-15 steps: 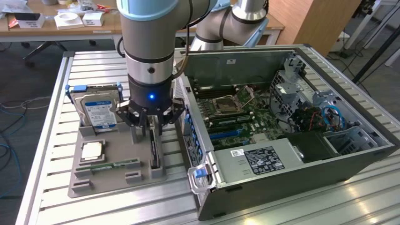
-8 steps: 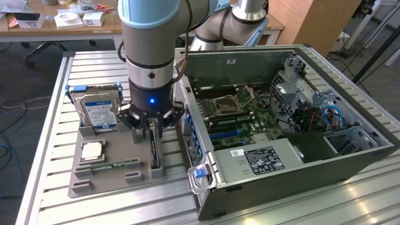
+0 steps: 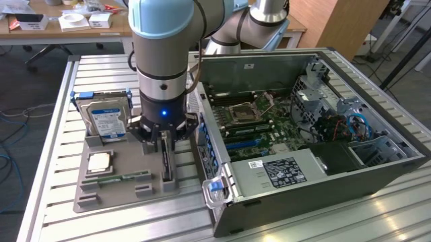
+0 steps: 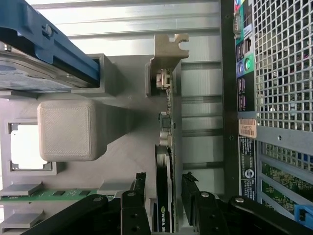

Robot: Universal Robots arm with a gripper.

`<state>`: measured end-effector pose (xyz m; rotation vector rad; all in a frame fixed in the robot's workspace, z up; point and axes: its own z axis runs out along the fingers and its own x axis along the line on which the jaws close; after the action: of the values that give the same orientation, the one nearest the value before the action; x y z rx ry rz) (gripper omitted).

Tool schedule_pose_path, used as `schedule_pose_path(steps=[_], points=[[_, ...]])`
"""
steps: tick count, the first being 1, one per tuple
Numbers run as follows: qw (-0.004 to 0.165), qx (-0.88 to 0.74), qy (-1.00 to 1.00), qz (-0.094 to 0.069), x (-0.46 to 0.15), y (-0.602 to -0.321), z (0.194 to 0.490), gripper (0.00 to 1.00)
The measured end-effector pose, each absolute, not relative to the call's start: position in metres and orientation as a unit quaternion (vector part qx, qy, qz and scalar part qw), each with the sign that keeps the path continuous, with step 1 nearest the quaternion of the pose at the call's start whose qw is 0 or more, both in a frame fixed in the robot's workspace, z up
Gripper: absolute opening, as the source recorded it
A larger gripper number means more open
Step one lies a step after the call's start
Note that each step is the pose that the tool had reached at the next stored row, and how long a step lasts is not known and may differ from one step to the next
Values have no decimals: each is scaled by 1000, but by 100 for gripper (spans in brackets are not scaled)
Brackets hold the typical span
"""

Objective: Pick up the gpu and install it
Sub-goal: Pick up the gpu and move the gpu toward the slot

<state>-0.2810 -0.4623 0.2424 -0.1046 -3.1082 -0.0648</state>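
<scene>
Inspector: Claw point(image 4: 164, 192) condition at the time of observation?

Technician: Spread. Its fingers point(image 4: 140, 188) stood astride the gpu point(image 4: 166, 147), one to each flat face, with a thin gap showing on both sides in the wrist view. Nothing was pinched.

Inspector: Location of the card?

Technician: Upright on its edge in a slot of the grey holder point(image 4: 122, 152), with its silver bracket point(image 4: 166, 51) at one end, clear of the fingers. The holder sat on the counter point(image 3: 54, 151). The card was not yet lifted and not in the machine.

Inspector: Judgement on the grasp?

Technician: Alignment looked sound. The card was roughly central between the fingers and the arm was vertical above it. In my view, closing called for both fingers to meet the faces together, square and flat, so that the card was not shoved against the slot wall. The small parts along the board edge argued for a hold on the black body instead.

Inspector: Surroundings?

Technician: The memory stick point(image 3: 121, 178) and hard drive point(image 3: 106, 122) sat in the same holder, apart from the claw. Beyond, towards the exterior view's right, the open computer case point(image 3: 232, 212) lay just beside the holder, a close neighbour to mind.
</scene>
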Motion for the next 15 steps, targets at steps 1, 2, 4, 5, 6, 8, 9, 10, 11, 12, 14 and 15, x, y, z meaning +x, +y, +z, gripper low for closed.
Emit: schedule_pose_path(steps=[1,2,4,5,6,8,9,10,11,12,14,15], points=[[15,-33,-999,-21,-281,-462,241,43],[15,-33,-999,-21,-281,-462,240,43],[16,-33,-999,-21,-281,-462,239,43],[16,-33,-999,-21,-281,-462,239,43],[16,-33,-999,-21,-281,-462,239,43],[15,-33,-999,-21,-281,-462,238,43],[15,-33,-999,-21,-281,-462,237,43],[15,-33,-999,-21,-281,-462,237,43],[16,-33,-999,-21,-281,-462,236,43],[16,-33,-999,-21,-281,-462,236,43],[16,-33,-999,-21,-281,-462,235,43],[16,-33,-999,-21,-281,-462,235,43]])
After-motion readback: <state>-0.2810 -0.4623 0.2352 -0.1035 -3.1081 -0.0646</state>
